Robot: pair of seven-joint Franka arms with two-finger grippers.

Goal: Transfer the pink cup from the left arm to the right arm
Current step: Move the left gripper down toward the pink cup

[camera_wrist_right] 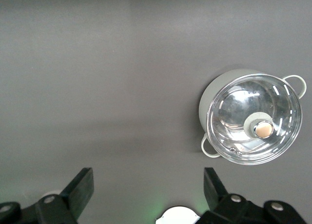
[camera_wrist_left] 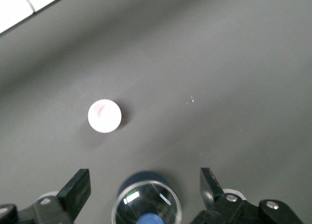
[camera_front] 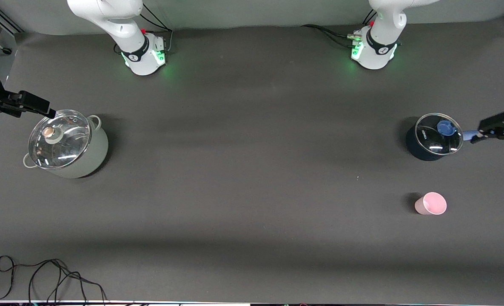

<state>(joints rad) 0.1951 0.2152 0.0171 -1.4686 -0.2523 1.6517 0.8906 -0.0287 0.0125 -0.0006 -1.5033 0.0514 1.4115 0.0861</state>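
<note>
Currently left gripper [camera_front: 475, 137] is spread wide and empty, up over the dark lidded pot [camera_front: 434, 137]. The pink cup [camera_front: 431, 203] stands upright, mouth up, nearer the front camera than that pot, well apart from the fingers. Right gripper [camera_front: 49, 111], also released, waits over the grey pot [camera_front: 66, 143], much farther off.

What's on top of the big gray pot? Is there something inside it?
A round glass lid with a copper-coloured knob sits on the pale gray two-handled metal pot. The glass mostly shows reflections, so whether anything is inside cannot be told.
</note>
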